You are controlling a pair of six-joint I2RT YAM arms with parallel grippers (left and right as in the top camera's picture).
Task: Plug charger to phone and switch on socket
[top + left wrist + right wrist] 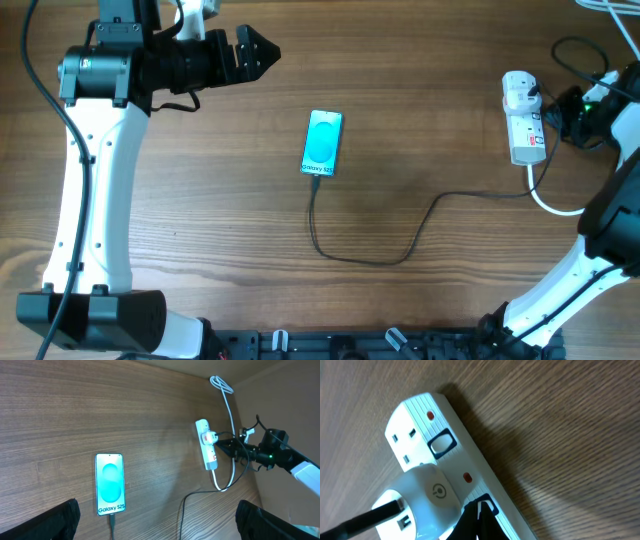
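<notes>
At the far left the left end effector [258, 55] hangs above the counter [200, 230] with its fingers spread wide and nothing between them, well apart from everything the task needs. Near the middle the phone [322, 143] lies flat with its screen lit turquoise. The charger [360, 258] already meets its lower edge, then loops across the wood toward the socket [524, 120] at the right. Plugging in looks done, so the step in hand is, I judge, the switch. The right end effector [478, 516] has its fingers drawn together on nothing, with the tips at the rocker switch [489, 504] beside the white adapter [432, 495]. To do this well, press straight down on the rocker with the closed tips, firmly and briefly, keeping off the adapter and its black lead. The strip looks light and may slide, so push down rather than sideways. The overhead view gives the whole cable run and both arms but not the switches clearly. Only the right wrist view shows clearly the rockers and which one is addressed. The left wrist view shows the connector at the phone's end more plainly than the overhead view.
</notes>
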